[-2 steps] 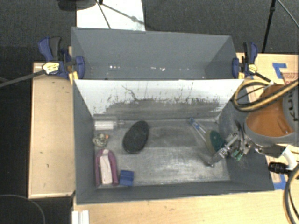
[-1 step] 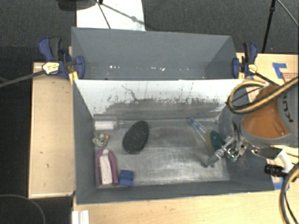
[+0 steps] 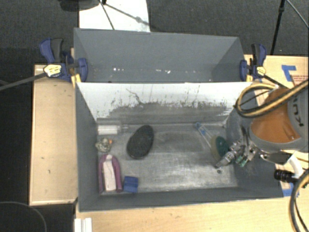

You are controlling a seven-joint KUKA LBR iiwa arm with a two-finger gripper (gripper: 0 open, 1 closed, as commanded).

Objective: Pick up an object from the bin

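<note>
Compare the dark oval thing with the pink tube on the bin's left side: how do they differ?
The dark oval thing is blackish and rounded; the pink tube is pink-purple, long and narrow. The dark oval thing lies nearer the middle; the pink tube lies along the left wall, next to a small blue block. Both lie flat on the bin floor, well apart from the gripper at the right.

Grey bin (image 3: 159, 57), black oval pad (image 3: 140, 141), pink tube (image 3: 110, 174), blue block (image 3: 130, 183)

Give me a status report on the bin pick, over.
Gripper low at right end of bin, beside small green rounded thing. No hold visible. Thin clear stick close by; dark oval brush well clear.
</note>
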